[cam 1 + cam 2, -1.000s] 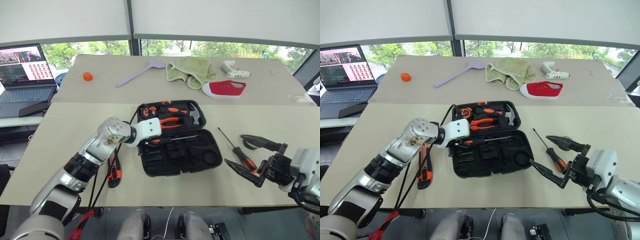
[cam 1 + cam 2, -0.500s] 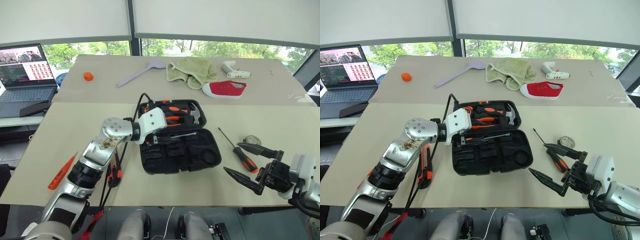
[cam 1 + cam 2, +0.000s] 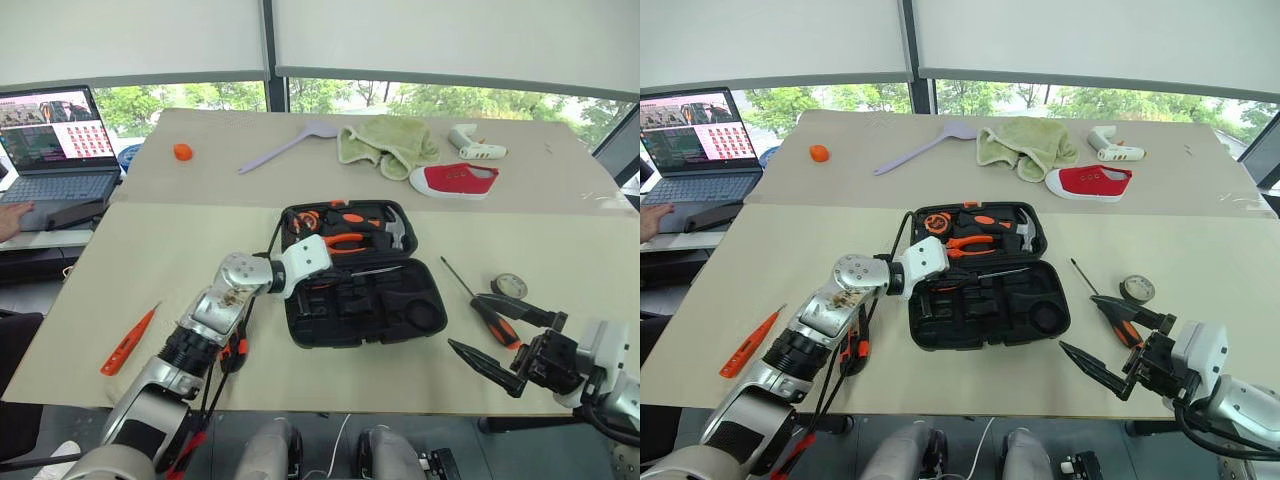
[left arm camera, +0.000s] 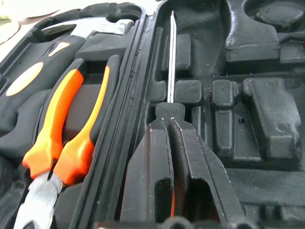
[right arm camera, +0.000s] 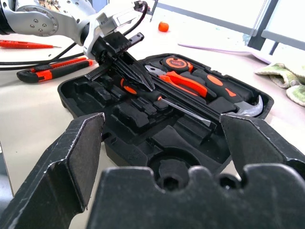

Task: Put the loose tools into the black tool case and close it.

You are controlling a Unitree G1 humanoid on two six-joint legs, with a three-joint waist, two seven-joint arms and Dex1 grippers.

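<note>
the black tool case lies open near the table's front edge. the left gripper reaches into it, jaws clamped on a screwdriver resting in a slot. the right gripper hovers right of the case, jaws wide apart, beside a second screwdriver and tape roll. a slim orange screwdriver and utility knife lie left.

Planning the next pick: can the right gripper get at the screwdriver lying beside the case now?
Probably yes. The right gripper is open, and the screwdriver lies uncovered on the table between the case and the gripper.
</note>
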